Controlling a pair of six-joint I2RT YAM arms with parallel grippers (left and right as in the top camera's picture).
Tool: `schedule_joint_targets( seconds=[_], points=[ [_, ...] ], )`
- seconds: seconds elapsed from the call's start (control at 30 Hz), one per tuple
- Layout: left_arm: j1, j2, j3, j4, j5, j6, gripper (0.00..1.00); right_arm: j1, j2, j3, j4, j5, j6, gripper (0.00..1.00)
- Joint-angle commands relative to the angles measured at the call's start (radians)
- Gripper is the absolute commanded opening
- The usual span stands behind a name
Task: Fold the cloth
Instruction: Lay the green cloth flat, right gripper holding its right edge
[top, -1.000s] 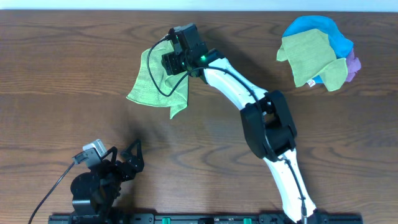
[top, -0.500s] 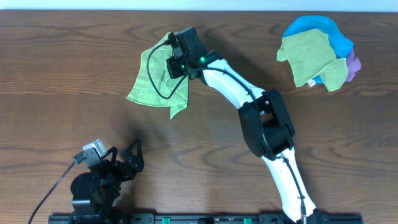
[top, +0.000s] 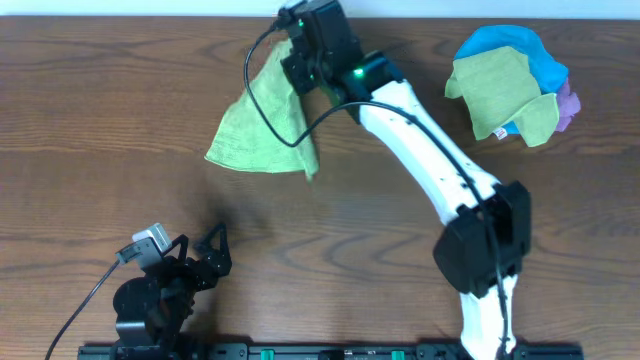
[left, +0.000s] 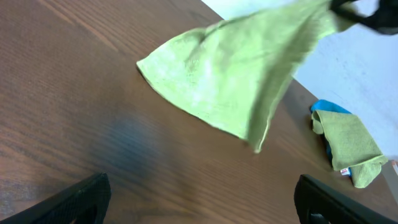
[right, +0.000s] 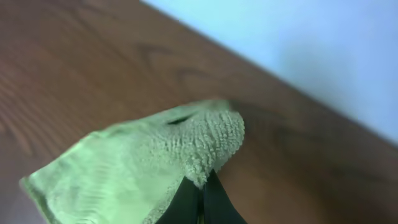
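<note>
Since a second ago, the right claw has carried its corner of the lime-green cloth up toward the far edge of the counter, its arm stretched further out. Its fingers pinch that corner tight, so the fabric hangs open instead of bunching. The low left end seems to rest on the wood, left of the middle near the far edge, which likely prepares a clean fold. The left claw sits spread wide and idle at the near left corner. An olive-green cloth heaped on a blue cloth lies well apart, at the far right corner.
</note>
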Motion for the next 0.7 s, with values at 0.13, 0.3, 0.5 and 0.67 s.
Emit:
schedule_joint_targets(
  seconds=[0.13, 0.3, 0.5, 0.67],
  points=[
    [0.006, -0.004, 0.021, 0.012, -0.004, -0.004, 0.95, -0.05, 0.016, 0.001, -0.022, 0.112, -0.068, 0.02],
    [0.006, -0.004, 0.021, 0.012, -0.004, -0.004, 0.95, -0.099, 0.019, 0.001, -0.019, 0.201, -0.049, 0.74],
    [0.006, -0.004, 0.021, 0.023, 0.018, -0.008, 0.96, -0.145, -0.007, 0.001, -0.091, 0.151, 0.043, 0.81],
    [0.006, 0.047, 0.047, 0.026, 0.031, -0.013, 0.96, -0.2, -0.023, 0.001, -0.181, -0.211, 0.172, 0.84]
  ],
)
